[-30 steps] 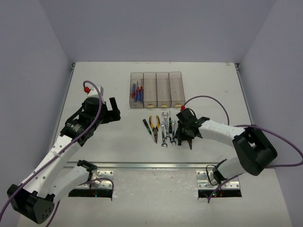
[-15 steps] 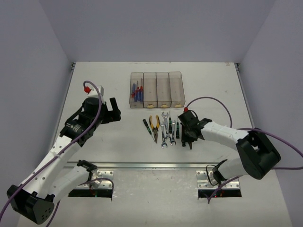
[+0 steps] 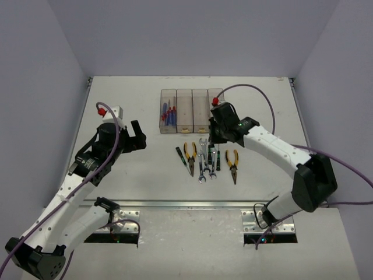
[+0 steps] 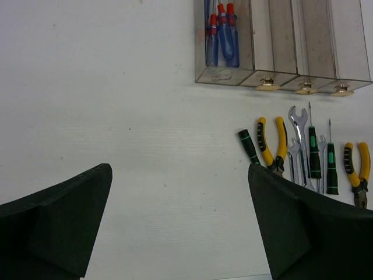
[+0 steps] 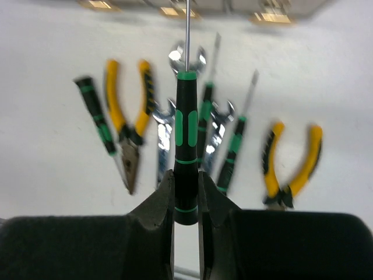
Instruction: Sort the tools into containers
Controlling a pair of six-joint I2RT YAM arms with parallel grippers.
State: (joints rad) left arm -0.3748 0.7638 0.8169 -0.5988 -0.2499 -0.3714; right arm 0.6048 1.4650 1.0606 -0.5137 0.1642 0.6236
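My right gripper is shut on the butt of a thin green-and-black screwdriver, held off the table with its blade pointing at the containers. In the top view this gripper hangs just in front of the right-hand bins. Below it lie two yellow-handled pliers, silver wrenches and more green screwdrivers. Blue-and-red screwdrivers lie in the leftmost bin. My left gripper stands open over bare table, left of the tools.
A short green-and-black screwdriver lies at the left end of the tool row. The four bins are joined in a row, with yellowish tabs facing the tools. A metal rail runs along the near table edge.
My right gripper rose from the table at the right of the tool row and swung toward the bins, holding a green screwdriver. The right pliers now show. The left arm shifted slightly.
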